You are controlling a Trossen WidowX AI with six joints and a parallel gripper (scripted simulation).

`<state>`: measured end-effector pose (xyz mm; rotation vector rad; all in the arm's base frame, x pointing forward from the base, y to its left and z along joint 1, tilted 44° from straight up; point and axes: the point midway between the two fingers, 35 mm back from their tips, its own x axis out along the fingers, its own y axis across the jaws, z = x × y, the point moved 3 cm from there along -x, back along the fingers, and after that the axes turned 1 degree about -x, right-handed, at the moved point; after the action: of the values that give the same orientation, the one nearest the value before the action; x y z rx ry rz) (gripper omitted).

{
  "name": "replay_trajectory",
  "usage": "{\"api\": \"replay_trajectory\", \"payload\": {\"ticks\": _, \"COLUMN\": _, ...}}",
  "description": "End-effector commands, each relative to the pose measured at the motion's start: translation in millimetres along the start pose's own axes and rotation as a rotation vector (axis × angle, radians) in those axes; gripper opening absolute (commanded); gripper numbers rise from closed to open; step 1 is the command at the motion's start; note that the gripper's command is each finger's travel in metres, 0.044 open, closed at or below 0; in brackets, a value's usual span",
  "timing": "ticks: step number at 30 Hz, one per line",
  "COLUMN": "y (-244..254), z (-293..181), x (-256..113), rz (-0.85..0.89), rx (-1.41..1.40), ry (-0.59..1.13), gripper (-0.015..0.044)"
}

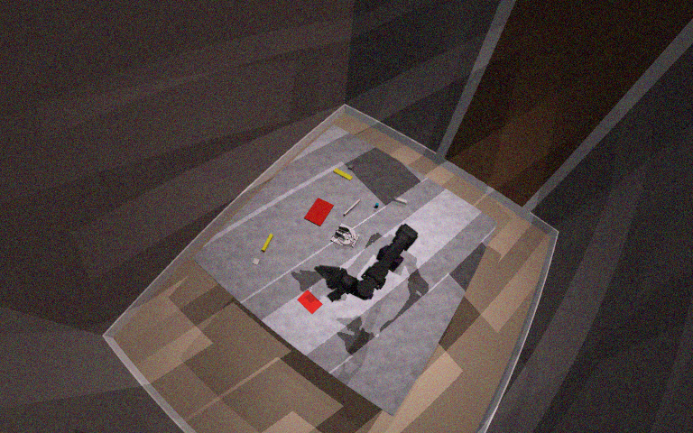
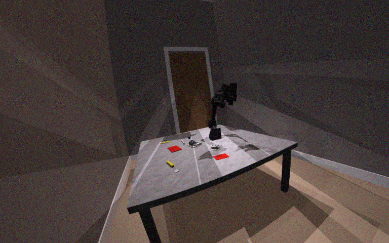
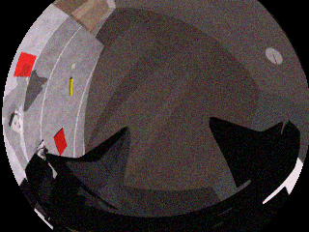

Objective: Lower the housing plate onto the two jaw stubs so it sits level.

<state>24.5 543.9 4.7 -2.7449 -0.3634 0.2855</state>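
Note:
A round white assembly with dark parts (image 1: pixel 345 235) (image 2: pixel 194 144) stands on the table left of the arm. A smaller pale piece (image 2: pixel 214 147) (image 3: pixel 15 122) lies in front of the arm's base; the arm hides it in the top view. Both are too small to make out jaws, pins or stubs, and I cannot tell for certain which is the housing plate or whether it sits level. My gripper (image 3: pixel 171 126) is open, with nothing between its fingers. It is raised high above the table, away from both pieces, and faces the wall.
One red square (image 1: pixel 318 211) (image 2: pixel 174 148) lies beyond the assembly, another (image 1: pixel 309 301) (image 2: pixel 221 156) near the front edge. Yellow bars (image 1: pixel 343 174) (image 1: pixel 267 242), a white rod (image 1: pixel 351 207), a teal piece (image 1: pixel 375 205), a pale bar (image 1: pixel 401 201) and a pale tile (image 1: pixel 255 261) lie around.

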Motion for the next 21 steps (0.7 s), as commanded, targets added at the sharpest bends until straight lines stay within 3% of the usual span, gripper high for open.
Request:
{"api": "replay_trajectory", "payload": {"ticks": 1, "y": 0.0, "z": 0.0, "x": 0.0, "rz": 0.0, "rx": 0.0, "ry": 0.0, "gripper": 0.0426}}
{"api": "replay_trajectory", "payload": {"ticks": 21, "y": 35.8, "z": 17.6, "x": 29.8, "rz": 0.083, "rx": 0.126, "ry": -0.131, "gripper": 0.044}}
